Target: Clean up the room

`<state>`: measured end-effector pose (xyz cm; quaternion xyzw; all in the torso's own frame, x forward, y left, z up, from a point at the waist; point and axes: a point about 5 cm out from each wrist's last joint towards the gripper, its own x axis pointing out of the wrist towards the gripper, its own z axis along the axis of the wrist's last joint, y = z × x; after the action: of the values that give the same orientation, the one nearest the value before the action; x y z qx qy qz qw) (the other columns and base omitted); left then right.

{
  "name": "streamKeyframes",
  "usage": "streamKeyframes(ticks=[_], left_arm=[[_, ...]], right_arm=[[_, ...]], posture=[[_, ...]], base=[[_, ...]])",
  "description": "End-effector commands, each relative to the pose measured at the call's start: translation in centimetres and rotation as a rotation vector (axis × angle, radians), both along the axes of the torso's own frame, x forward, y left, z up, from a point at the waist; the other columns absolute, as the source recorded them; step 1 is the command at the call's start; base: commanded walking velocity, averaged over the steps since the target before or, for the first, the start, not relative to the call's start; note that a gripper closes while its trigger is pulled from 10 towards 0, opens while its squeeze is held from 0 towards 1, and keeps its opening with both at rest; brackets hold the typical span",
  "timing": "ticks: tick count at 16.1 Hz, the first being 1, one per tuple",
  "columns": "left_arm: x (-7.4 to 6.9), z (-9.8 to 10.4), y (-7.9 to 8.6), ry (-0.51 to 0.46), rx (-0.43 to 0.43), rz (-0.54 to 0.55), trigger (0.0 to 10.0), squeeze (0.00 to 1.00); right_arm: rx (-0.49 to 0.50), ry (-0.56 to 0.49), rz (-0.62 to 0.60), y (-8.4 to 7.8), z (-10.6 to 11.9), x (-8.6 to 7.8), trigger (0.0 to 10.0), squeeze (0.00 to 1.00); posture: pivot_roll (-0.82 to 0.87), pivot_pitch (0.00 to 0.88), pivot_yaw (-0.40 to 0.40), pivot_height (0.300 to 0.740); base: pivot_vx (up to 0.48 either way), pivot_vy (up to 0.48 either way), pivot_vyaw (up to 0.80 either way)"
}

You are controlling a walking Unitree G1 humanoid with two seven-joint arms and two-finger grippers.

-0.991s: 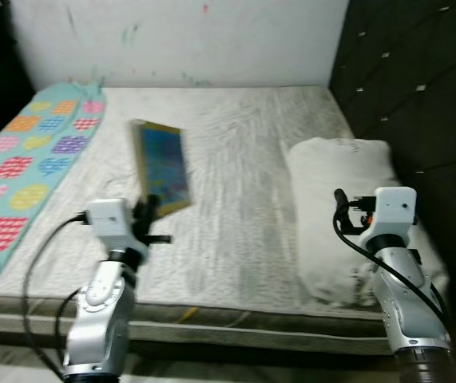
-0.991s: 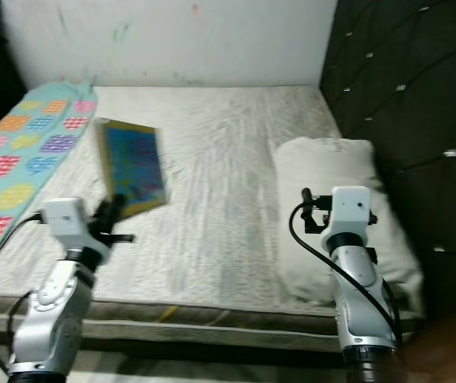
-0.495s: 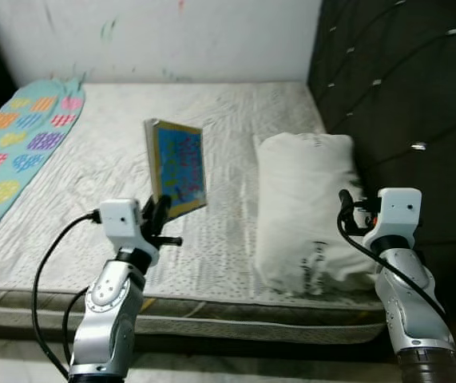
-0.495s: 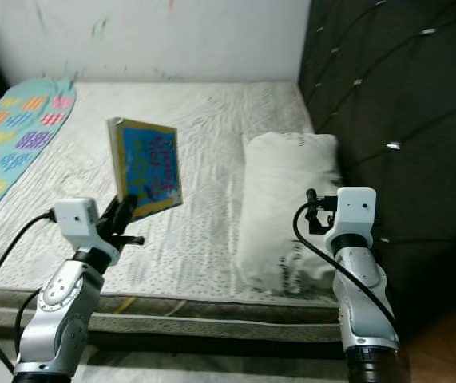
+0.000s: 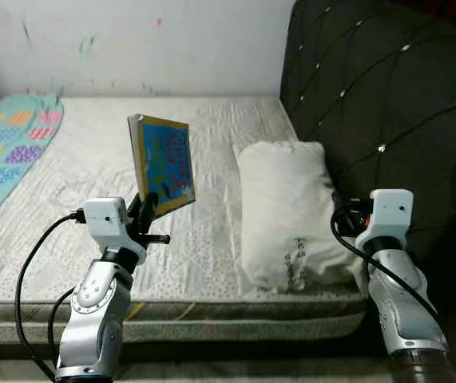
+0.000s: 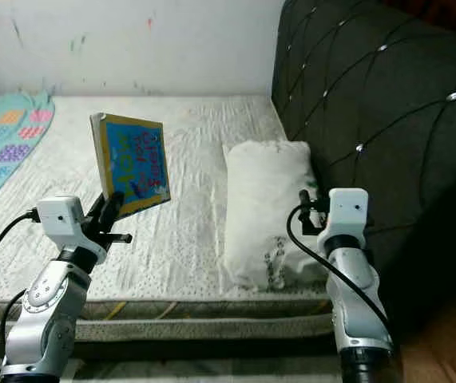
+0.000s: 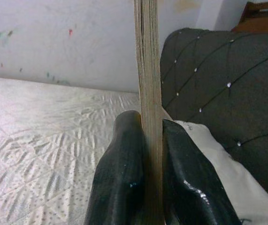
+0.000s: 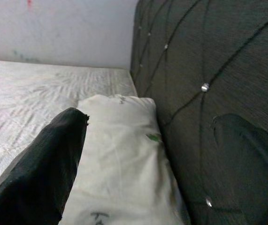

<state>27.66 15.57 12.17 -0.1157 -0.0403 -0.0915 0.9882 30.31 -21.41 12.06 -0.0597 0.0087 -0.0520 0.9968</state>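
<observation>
Head cameras looked down across the bed (image 5: 212,263) from its front edge; wrist cameras, close, faced the headboard (image 8: 209,61), sharing the pillow (image 8: 119,140).

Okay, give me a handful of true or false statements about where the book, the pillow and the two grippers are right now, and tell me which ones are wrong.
1. The left gripper is shut on the book. True.
2. The book lies flat on the mattress. False: it is held upright above the mattress.
3. The pillow lies beside the dark tufted headboard. True.
4. The right gripper is clamped on the pillow. False: its fingers are apart and hold nothing.
5. A patterned blanket covers the pillow. False: it lies at the far left side of the bed, away from the pillow.
</observation>
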Motion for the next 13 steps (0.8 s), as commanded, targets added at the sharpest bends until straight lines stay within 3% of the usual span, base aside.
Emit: streamKeyframes(ticks=[1,8,12,13], left_arm=[[0.2,1.5,-0.3,-0.074,-0.008,-0.021,10.0,0.0],[0.3,1.3,-0.3,-0.058,0.002,-0.007,10.0,0.0],[0.2,0.2,0.8,-0.002,0.038,0.081,10.0,0.0],[0.1,0.1,0.9,0.002,0.035,0.085,10.0,0.0]], right_arm=[[-0.001,-0.022,0.005,0.2,0.6,0.3,10.0,0.0],[0.009,-0.023,0.005,0.1,0.6,0.2,10.0,0.0],[-0.007,-0.024,0.026,0.5,0.5,0.3,10.0,0.0],[-0.007,-0.023,0.036,0.8,0.5,0.3,10.0,0.0]], posture=[[-0.13,0.0,0.039,0.74],[-0.12,0.0,0.037,0.74],[-0.11,0.0,0.033,0.74],[-0.11,0.0,0.031,0.74]], base=[[0.337,0.0,0.0],[0.309,0.0,0.0],[0.0,0.0,0.0],[0.0,0.0,0.8]])
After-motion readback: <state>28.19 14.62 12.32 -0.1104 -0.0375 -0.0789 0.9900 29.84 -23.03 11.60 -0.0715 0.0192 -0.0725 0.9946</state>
